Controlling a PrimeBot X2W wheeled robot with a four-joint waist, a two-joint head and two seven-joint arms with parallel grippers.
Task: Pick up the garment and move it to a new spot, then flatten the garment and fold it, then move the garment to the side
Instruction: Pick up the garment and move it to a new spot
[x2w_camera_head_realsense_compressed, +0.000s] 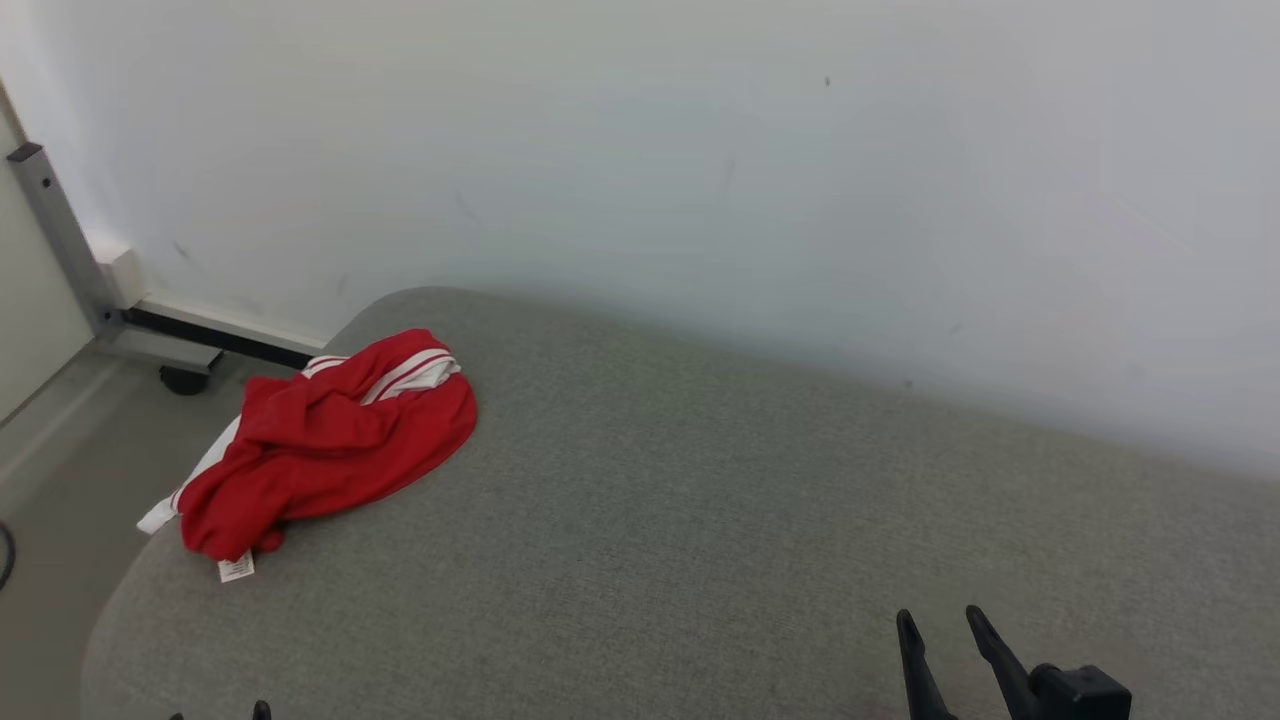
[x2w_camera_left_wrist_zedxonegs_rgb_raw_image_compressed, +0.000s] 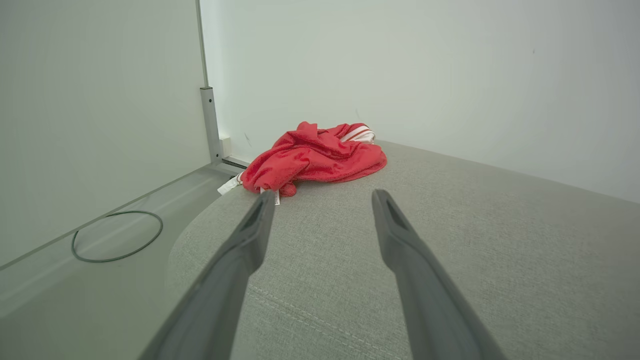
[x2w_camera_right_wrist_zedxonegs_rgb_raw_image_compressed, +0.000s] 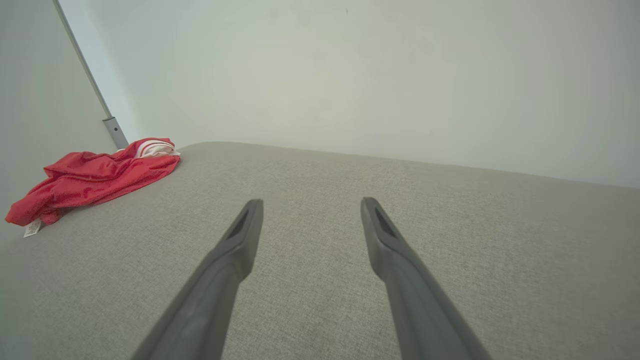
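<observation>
- Red garment (x2w_camera_head_realsense_compressed: 330, 440) crumpled on cushion (x2w_camera_head_realsense_compressed: 700, 520), far-left corner, untouched.
- My left pincer (x2w_camera_left_wrist_zedxonegs_rgb_raw_image_compressed: 324, 194): fingers apart, empty.
- My right pincer (x2w_camera_right_wrist_zedxonegs_rgb_raw_image_compressed: 311, 201): fingers apart, empty, well away from garment.

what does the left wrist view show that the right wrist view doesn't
Left wrist view: a dark cable loop lying on the floor beside the grey cushion, and the left gripper, open and aimed roughly at the red garment.

Right wrist view: the right gripper, open above the grey cushion, with the red garment far off to that view's left.

Both: the red garment, crumpled with white striped trim, lying at the grey cushion's edge, the metal post behind it, and the pale wall.
</observation>
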